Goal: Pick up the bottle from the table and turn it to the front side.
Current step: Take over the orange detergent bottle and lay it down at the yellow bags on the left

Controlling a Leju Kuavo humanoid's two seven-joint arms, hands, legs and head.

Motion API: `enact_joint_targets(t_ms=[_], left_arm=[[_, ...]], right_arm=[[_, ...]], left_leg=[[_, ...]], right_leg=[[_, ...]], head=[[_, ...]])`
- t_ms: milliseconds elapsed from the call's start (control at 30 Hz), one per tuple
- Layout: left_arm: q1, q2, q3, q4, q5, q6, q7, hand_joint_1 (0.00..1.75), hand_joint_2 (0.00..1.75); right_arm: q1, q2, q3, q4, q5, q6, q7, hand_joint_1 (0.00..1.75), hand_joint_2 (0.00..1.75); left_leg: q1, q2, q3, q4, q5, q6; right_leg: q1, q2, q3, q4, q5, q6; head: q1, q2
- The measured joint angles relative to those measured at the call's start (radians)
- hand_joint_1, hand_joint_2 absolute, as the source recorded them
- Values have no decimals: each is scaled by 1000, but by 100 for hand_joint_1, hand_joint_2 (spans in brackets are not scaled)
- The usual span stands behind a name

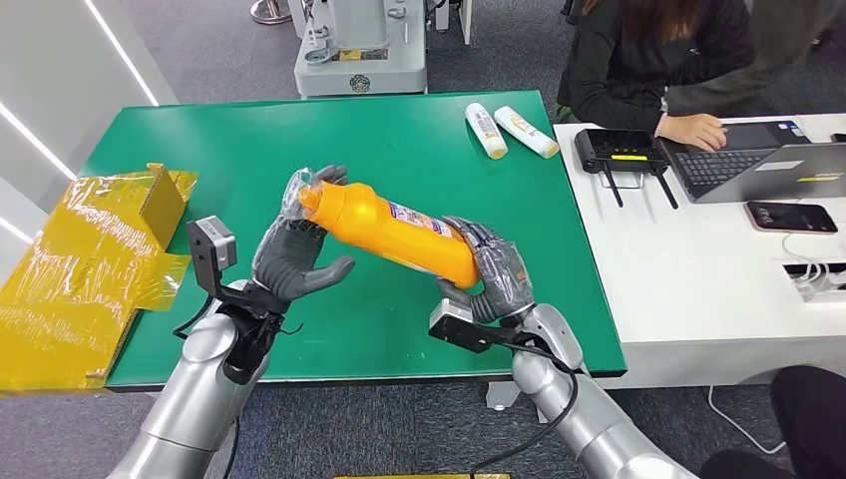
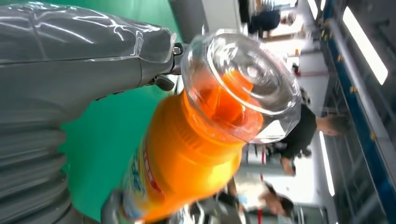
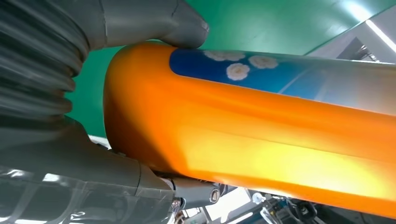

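An orange bottle point(image 1: 399, 228) with a clear cap point(image 1: 317, 188) hangs slanted above the green table point(image 1: 249, 140), cap end toward my left. My right hand point(image 1: 494, 271) grips its base; in the right wrist view the thumb point(image 3: 154, 23) presses on the orange body point(image 3: 261, 140) beside a blue label. My left hand point(image 1: 294, 254) stands at the cap end with fingers spread behind the cap and the thumb apart below the neck. In the left wrist view the cap point(image 2: 247, 79) and orange shoulder point(image 2: 187, 154) lie just past that hand's fingers.
Two small white bottles point(image 1: 486, 130) point(image 1: 526, 131) lie at the table's far right. A yellow wrapped package point(image 1: 90, 249) covers the left edge. To the right, a white desk holds a black controller point(image 1: 619, 150), a laptop point(image 1: 758, 160) and a phone point(image 1: 791, 216); a person point(image 1: 648, 60) sits there.
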Motion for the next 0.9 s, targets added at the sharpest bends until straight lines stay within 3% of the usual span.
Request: enact_joint_targets(t_ms=[167,333,533,733,900], left_arm=[[-8,-24,-10,11,122,-55,45,0,175],[-23,-59,-55,11,186,-17,38,0,175],[-57,-100,-100,12,165,107,-10,0,175],[-85,-145,-115,18,16,339,-89,0,175],[-108,-172,-119,42,-81,443,-127,0,175]], right_arm=[[-5,0,0,5,-25,-24,-10,175,175],[-5,12,0,4,-97,-61,-52,175,175],[-4,60,0,-5,-183,-64,-69,175,175],[-6,108,-5,-2,-241,-62,-81,175,175],[-17,138,-9,19,-247,-62,-89,175,175]], left_leg=[[0,0,0,0,0,0],[0,0,0,0,0,0],[0,0,0,0,0,0],[0,0,0,0,0,0],[0,0,0,0,0,0]], right_leg=[[0,0,0,0,0,0],[0,0,0,0,0,0],[0,0,0,0,0,0],[0,0,0,0,0,0],[0,0,0,0,0,0]], head=[[0,0],[0,0],[0,0],[0,0],[0,0]])
